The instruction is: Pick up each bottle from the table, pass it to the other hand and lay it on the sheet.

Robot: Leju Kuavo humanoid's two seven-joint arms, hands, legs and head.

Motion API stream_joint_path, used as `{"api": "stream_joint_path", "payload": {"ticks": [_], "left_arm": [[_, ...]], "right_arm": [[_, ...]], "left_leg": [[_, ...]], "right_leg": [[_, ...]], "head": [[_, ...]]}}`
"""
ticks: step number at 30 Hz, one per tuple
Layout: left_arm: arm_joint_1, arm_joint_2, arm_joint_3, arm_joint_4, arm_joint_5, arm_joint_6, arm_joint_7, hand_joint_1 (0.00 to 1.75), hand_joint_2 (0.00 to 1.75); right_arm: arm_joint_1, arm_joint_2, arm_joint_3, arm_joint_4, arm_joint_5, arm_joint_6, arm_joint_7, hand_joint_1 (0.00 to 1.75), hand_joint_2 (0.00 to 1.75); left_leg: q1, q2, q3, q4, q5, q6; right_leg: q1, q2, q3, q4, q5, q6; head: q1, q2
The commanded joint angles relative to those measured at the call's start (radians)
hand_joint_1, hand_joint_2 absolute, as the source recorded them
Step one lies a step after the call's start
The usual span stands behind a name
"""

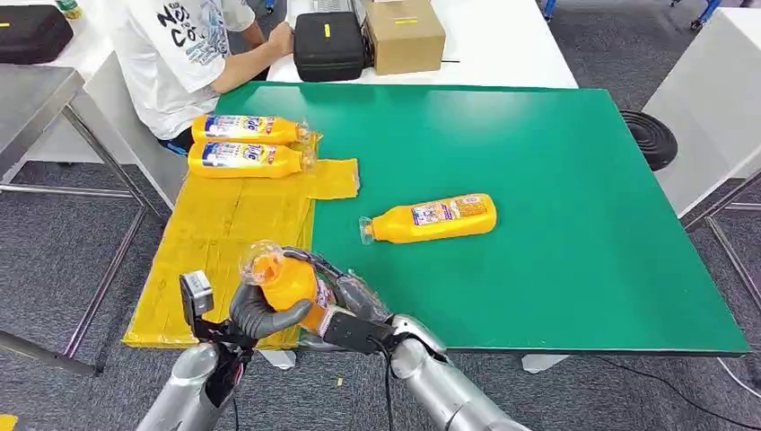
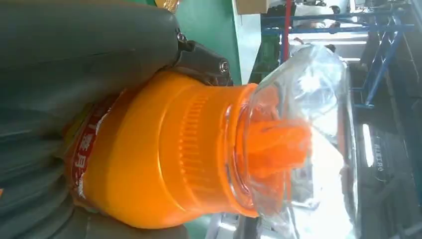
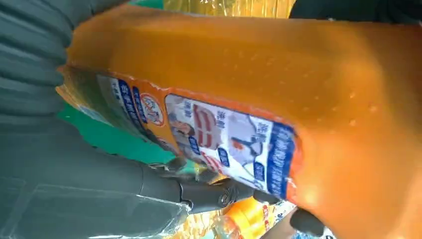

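Behind the table (image 1: 556,296), a person (image 1: 179,45) sits.

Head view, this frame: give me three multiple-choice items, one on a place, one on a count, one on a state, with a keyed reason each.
1. Where does the lone bottle lie?
A. on the green table
B. on the yellow sheet
C. on the floor

2. How many bottles lie on the sheet?
A. none
B. two
C. four

3. What holds the held bottle?
A. the left hand alone
B. nothing
C. both hands

Key: 1 A, it rests on green, right of the sheet. 2 B, two bottles lie side by side at its far end. 3 A, only the left hand grips it.
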State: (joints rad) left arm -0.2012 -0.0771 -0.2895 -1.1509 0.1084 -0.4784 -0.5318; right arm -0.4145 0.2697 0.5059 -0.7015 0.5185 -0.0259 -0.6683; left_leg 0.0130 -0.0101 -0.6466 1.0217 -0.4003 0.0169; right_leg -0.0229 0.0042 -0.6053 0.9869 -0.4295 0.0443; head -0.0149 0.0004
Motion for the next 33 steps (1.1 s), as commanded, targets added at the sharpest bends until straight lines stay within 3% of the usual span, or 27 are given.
{"api": "stream_joint_path", "payload": {"ticks": [1, 8, 14, 20, 21, 26, 29, 33], "left_arm": [[-0.039, 0.034, 0.027, -0.012, -0.022, 0.051, 0.008, 1.75, 1.75], [-0.080, 0.068, 0.119, -0.150, -0.041, 0.088, 0.027, 1.75, 1.75], [-0.209, 0.126, 0.187, -0.193, -0.040, 0.108, 0.030, 1.75, 1.75], [-0.277, 0.163, 0.183, -0.204, -0.124, 0.153, 0.061, 1.75, 1.75], [-0.305, 0.197, 0.141, -0.169, -0.286, 0.243, 0.084, 1.75, 1.75], [-0.319, 0.196, 0.143, -0.133, -0.296, 0.248, 0.070, 1.75, 1.75], [-0.361, 0.277, 0.024, -0.026, -0.559, 0.322, 0.128, 1.75, 1.75], [-0.441, 0.330, -0.113, 0.144, -0.763, 0.355, 0.134, 1.75, 1.75]], "right_arm": [[0.020, -0.017, -0.042, -0.113, -0.064, 0.004, -0.025, 0.00, 0.00], [0.059, -0.042, -0.048, -0.216, -0.088, 0.032, -0.002, 0.00, 0.00], [0.086, -0.058, -0.065, -0.252, -0.097, 0.033, 0.002, 0.00, 0.00], [0.120, -0.071, -0.093, -0.296, -0.102, 0.031, 0.006, 0.00, 0.00], [0.137, -0.073, -0.116, -0.331, -0.102, 0.015, 0.012, 0.00, 0.00], [0.148, -0.083, -0.124, -0.362, -0.103, 0.018, 0.017, 0.00, 0.00], [0.196, -0.097, -0.207, -0.472, -0.143, 0.005, 0.009, 0.00, 0.00], [0.243, -0.129, -0.311, -0.611, -0.167, 0.004, 0.023, 0.00, 0.00]], "left_leg": [[0.000, 0.000, 0.002, 0.000, -0.001, 0.000], [0.001, 0.000, 0.001, 0.001, -0.001, -0.001], [0.002, -0.001, 0.000, 0.002, 0.000, -0.001], [0.001, -0.001, 0.000, 0.001, 0.000, -0.001], [0.002, -0.002, 0.003, 0.001, -0.001, -0.001], [0.001, -0.001, 0.002, 0.000, 0.000, -0.001], [0.001, -0.003, 0.004, 0.000, 0.000, -0.001], [0.001, -0.005, 0.002, 0.000, 0.001, 0.000]], "right_leg": [[0.001, -0.001, 0.002, 0.000, -0.001, -0.002], [0.002, -0.001, 0.001, 0.000, -0.001, -0.002], [0.002, -0.003, 0.001, 0.001, -0.001, -0.002], [0.002, -0.002, 0.001, 0.001, -0.001, -0.002], [0.002, -0.003, 0.004, 0.000, -0.002, -0.003], [0.001, -0.002, 0.003, 0.000, -0.001, -0.002], [0.001, -0.004, 0.005, 0.000, -0.002, -0.003], [0.001, -0.006, 0.002, 0.001, -0.001, -0.002]], "head": [[0.000, 0.000], [0.000, 0.000], [0.000, 0.000], [0.000, 0.000], [0.000, 0.000], [0.000, 0.000], [0.000, 0.000], [0.000, 0.000]]}}
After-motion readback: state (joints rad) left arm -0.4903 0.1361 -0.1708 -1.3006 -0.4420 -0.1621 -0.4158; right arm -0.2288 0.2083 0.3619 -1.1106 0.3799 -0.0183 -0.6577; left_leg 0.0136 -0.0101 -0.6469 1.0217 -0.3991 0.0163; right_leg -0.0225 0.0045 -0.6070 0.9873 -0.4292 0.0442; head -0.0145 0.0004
